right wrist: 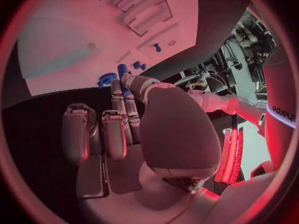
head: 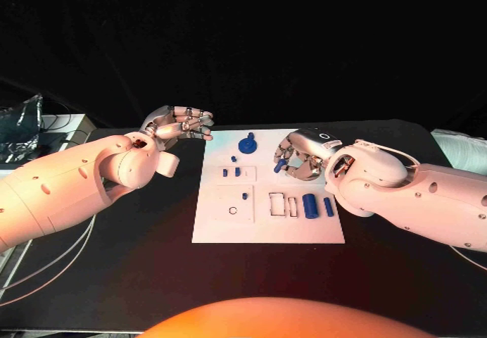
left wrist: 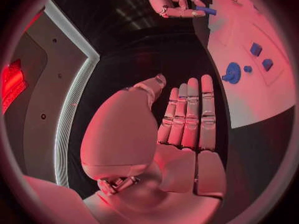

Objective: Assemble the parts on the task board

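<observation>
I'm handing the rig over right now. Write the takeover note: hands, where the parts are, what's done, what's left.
Right hand: pinches a small blue part above the task board.
Left hand: holds nothing, beside the board's far left corner.
Parts: blue round piece at the far end; small pegs mid-board; two blue cylinders lying on the right side.
Done: cannot tell.
Left: place the held part; cylinders look unplaced.

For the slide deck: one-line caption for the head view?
Right robot hand pinches a blue part over the board; left robot hand hovers beside it, empty.
</observation>
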You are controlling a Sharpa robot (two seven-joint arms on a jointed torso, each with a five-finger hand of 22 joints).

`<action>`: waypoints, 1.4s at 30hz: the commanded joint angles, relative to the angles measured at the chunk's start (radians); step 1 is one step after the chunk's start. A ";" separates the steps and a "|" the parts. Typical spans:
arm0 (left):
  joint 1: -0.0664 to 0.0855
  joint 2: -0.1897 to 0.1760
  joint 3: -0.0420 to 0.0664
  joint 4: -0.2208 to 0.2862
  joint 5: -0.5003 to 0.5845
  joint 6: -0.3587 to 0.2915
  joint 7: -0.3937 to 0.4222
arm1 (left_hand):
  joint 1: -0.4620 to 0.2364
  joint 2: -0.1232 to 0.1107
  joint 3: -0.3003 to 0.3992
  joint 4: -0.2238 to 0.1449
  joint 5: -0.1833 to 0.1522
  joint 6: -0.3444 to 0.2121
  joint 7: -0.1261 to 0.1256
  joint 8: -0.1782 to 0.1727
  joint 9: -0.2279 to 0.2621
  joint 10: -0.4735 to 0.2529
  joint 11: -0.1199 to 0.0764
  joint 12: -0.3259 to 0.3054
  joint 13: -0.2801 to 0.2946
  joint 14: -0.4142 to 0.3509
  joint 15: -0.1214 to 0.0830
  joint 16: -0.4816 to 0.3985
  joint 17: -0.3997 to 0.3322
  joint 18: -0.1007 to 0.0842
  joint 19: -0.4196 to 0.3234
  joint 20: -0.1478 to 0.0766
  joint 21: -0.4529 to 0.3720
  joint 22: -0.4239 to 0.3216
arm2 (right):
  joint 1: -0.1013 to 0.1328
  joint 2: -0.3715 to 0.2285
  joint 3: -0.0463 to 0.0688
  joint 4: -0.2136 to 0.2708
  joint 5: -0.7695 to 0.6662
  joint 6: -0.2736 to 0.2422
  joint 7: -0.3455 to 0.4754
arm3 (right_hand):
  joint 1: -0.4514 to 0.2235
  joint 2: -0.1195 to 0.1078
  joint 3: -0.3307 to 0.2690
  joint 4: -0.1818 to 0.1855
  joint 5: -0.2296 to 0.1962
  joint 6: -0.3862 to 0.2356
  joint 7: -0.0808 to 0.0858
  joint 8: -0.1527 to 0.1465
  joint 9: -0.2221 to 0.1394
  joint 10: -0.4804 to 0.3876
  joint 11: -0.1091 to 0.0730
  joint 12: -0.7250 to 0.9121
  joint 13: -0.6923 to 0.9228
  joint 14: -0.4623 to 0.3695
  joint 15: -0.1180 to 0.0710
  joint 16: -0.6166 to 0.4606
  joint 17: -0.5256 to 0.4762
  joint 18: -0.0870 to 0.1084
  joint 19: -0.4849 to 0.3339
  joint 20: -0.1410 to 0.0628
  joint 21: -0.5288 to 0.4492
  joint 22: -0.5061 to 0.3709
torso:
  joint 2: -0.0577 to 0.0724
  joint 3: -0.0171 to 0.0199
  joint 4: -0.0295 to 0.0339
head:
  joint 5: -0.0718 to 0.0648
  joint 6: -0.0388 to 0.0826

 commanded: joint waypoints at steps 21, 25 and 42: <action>0.000 0.021 0.001 -0.008 0.009 0.012 0.002 | 0.010 0.007 -0.004 0.002 0.001 0.002 0.006 -0.002 -0.001 0.003 0.004 -0.004 0.001 0.000 0.005 -0.007 0.003 0.004 0.007 0.000 -0.006 -0.003 | -0.054 0.197 -0.040 0.005 -0.202 0.026 0.000 | -0.010 0.001 0.009 -0.007 -0.002 -0.005 0.004 0.011 0.079 0.054 -0.045 -0.004 0.000 0.058 -0.008 -0.001 0.022 -0.001 0.068 -0.009 -0.001 0.206 | 0.002 -0.0005 0.0023 | 0.028 -0.010; 0.000 0.021 0.001 -0.007 0.009 0.012 0.001 | 0.010 0.007 -0.004 0.002 0.001 0.002 0.006 -0.002 -0.001 0.003 0.004 -0.004 0.001 0.000 0.005 -0.007 0.003 0.004 0.007 0.000 -0.006 -0.003 | -0.059 0.207 -0.044 -0.001 -0.204 0.033 0.002 | -0.011 0.001 0.010 -0.008 -0.002 -0.006 0.004 0.012 0.080 0.054 -0.045 -0.004 0.001 0.058 -0.008 -0.001 0.021 -0.001 0.068 -0.009 -0.001 0.206 | 0.002 -0.0002 0.0020 | 0.030 -0.013; 0.000 0.018 0.001 -0.004 0.009 0.011 0.003 | 0.010 0.007 -0.004 0.002 0.001 0.002 0.006 -0.002 -0.001 0.003 0.004 -0.004 0.001 0.000 0.005 -0.007 0.003 0.004 0.007 0.000 -0.006 -0.003 | -0.084 0.227 -0.056 -0.028 -0.233 0.096 0.001 | -0.014 0.001 0.012 -0.011 -0.002 -0.007 0.004 0.012 0.082 0.055 -0.045 -0.006 0.002 0.058 -0.008 -0.001 0.022 -0.001 0.067 -0.009 -0.002 0.206 | 0.002 0.0000 0.0026 | 0.039 -0.027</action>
